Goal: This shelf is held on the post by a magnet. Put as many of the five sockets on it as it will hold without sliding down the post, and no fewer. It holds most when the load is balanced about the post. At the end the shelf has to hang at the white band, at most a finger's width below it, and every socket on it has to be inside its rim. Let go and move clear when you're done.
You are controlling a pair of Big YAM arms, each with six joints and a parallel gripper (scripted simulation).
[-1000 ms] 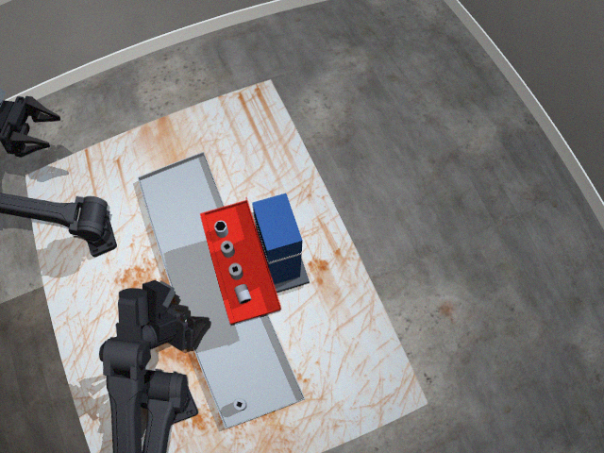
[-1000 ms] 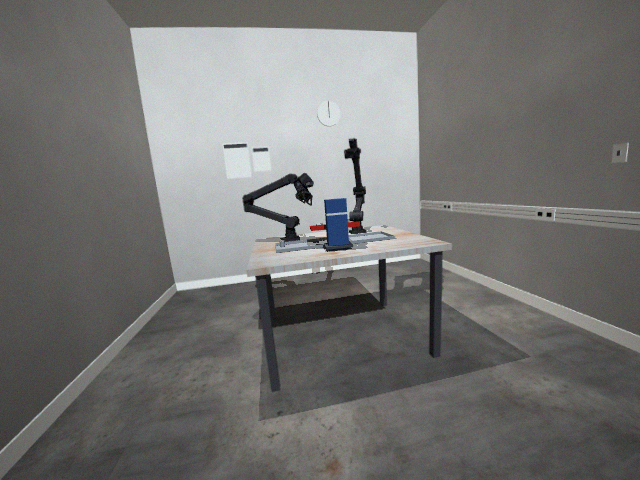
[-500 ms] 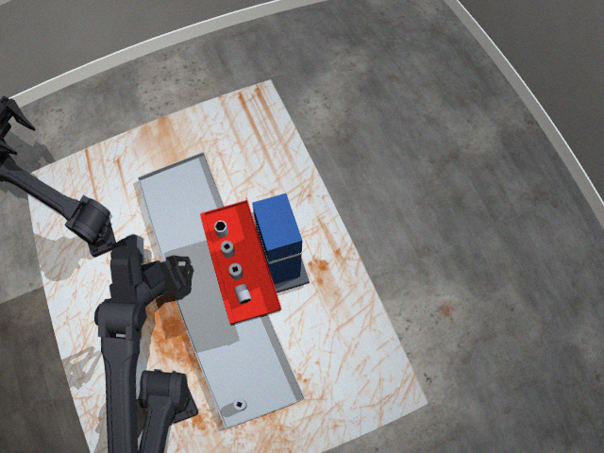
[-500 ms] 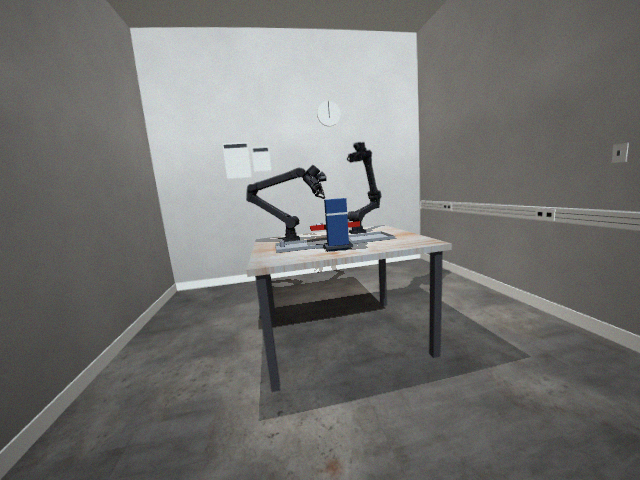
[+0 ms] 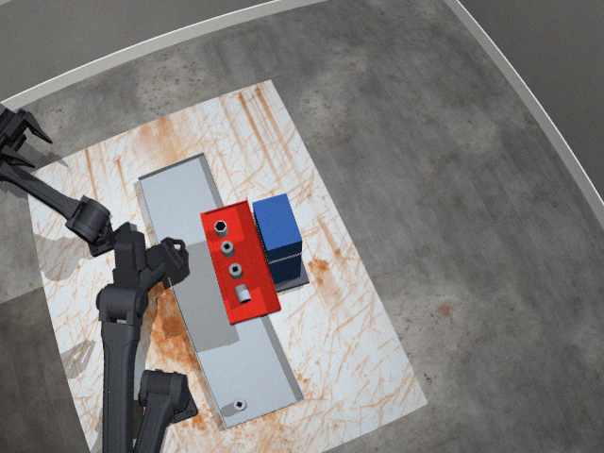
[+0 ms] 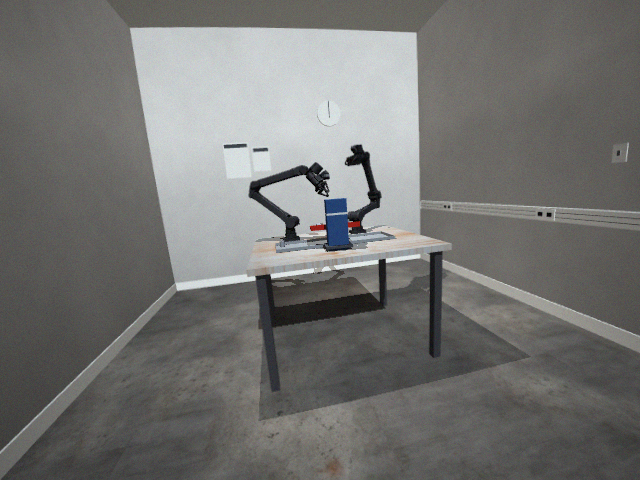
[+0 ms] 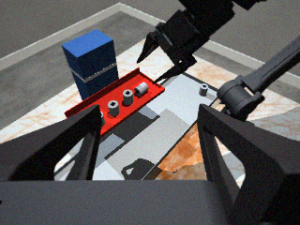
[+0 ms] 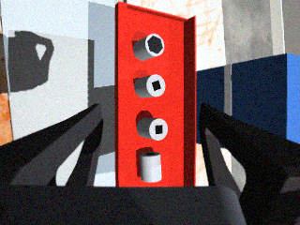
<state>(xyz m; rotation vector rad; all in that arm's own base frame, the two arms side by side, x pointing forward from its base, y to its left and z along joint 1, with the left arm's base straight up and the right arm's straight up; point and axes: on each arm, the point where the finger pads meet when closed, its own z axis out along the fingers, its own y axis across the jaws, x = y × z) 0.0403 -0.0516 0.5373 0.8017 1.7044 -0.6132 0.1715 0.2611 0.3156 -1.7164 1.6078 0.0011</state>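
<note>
The red shelf (image 5: 253,263) (image 6: 316,227) (image 8: 175,103) hangs on the blue post (image 5: 276,222) (image 6: 337,229), below the white band (image 6: 337,213) (image 8: 228,94); the exact gap is unclear. Three sockets stand upright in a row on it: one (image 5: 221,227) (image 8: 148,46) at the far end, then two more (image 5: 226,248) (image 5: 235,270). A fourth socket (image 5: 243,293) (image 7: 141,89) lies on its side. A fifth socket (image 5: 239,404) (image 7: 203,90) stands in the grey tray. My right gripper (image 7: 145,73) (image 8: 150,112) is open, high in front of the shelf. My left gripper (image 5: 42,153) (image 7: 149,112) is open, high and away from the shelf.
The long grey tray (image 5: 177,187) lies beneath and in front of the shelf. The post stands on a dark base (image 5: 294,282) behind the shelf. The right arm reaches across the left wrist view near the shelf's end.
</note>
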